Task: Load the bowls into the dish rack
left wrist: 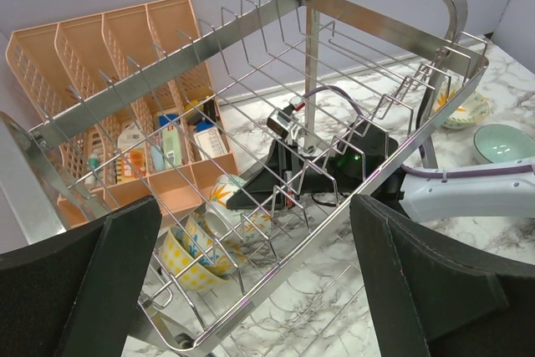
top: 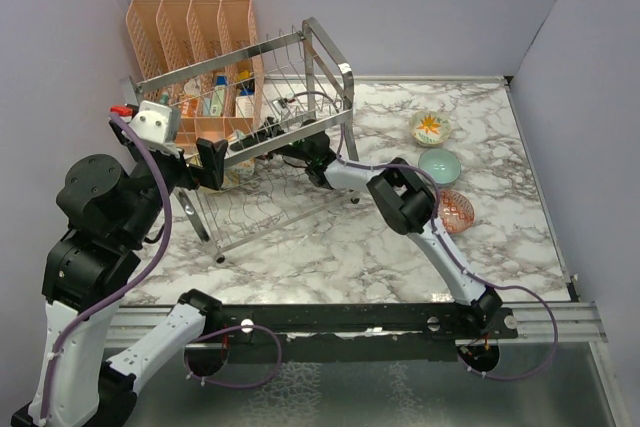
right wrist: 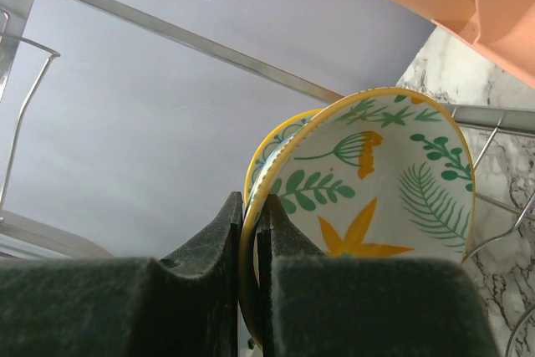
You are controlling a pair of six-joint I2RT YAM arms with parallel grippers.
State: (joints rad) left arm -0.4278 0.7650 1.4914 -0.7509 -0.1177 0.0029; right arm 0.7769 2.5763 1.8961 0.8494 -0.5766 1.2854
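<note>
Done: a yellow bowl (right wrist: 269,152) is sitting in the rack (top: 220,59), under the upper tier, toward its left end.
In hand: the right gripper (right wrist: 249,206) is pinching the rim of the leaf bowl (right wrist: 376,181), jaws almost closed on it. The bowl is standing on edge just behind the yellow bowl, inside the rack. Whether it is resting in a slot yet cannot be told.
Left to load: three bowls are lying on the table (top: 380,247) at the right, well apart from the rack: the flower bowl (top: 430,127) farthest, the teal bowl (top: 440,164) between, the red bowl (top: 457,209) nearest.
Progress: judging by this, the robot is finishing the second bowl of five.
Left gripper (left wrist: 255,206): hanging wide open at the rack's left end, gripping nothing.
Around: a peach organiser (top: 190,27) is standing just behind the rack, holding small bottles.
In the way: the tines (left wrist: 251,123) are crowding the right gripper, so pulling out is likely calling for care. The organiser is closing off the far side.
</note>
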